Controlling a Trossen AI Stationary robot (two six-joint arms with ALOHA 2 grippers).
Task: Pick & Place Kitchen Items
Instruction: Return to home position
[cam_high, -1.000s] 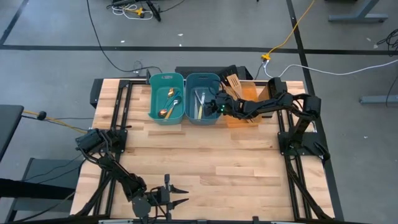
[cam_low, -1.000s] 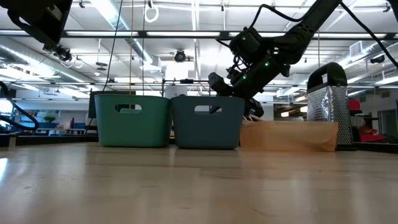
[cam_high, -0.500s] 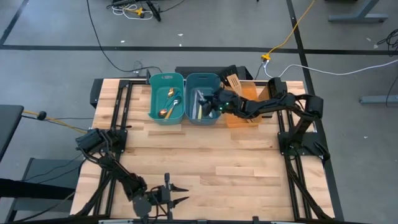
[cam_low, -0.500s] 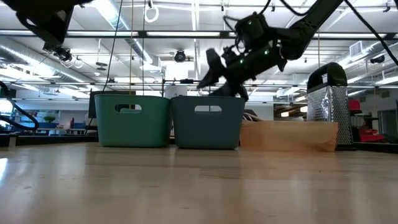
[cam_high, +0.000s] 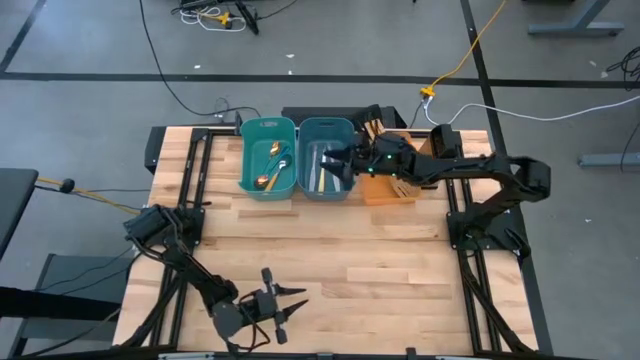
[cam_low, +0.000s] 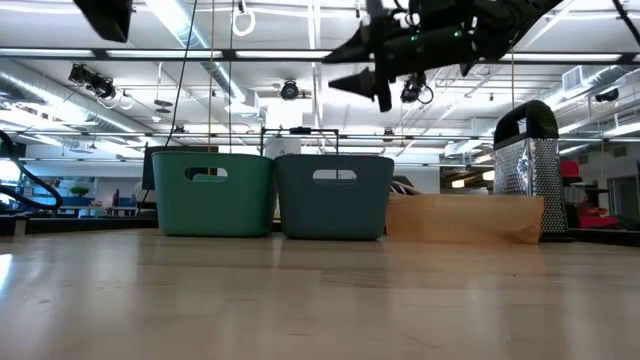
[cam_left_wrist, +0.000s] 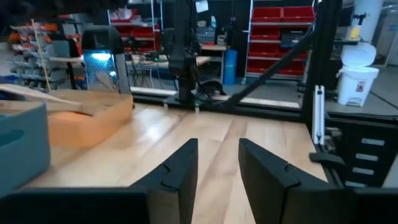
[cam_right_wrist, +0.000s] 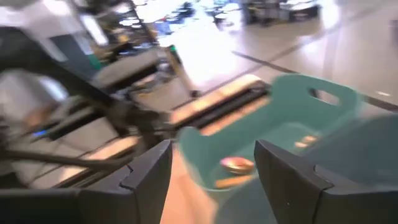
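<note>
Risen off the blue bin (cam_low: 335, 210), right gripper (cam_low: 335, 70) is heading home, jaws wide and empty. Next, I'd say, it's needing a clean pull-back rightward; near edge, left gripper (cam_high: 290, 312) is waiting, jaws parted.

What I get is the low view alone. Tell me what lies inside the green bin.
Observer: From above, the green bin holds spoons, one of them a gold spoon.
Operator: Now the blue bin.
Observer: Silver cutlery lies in the blue bin, directly under the open right gripper.
Operator: Report the left arm.
Observer: The left gripper is open at the near edge of the table, far from both bins.
</note>
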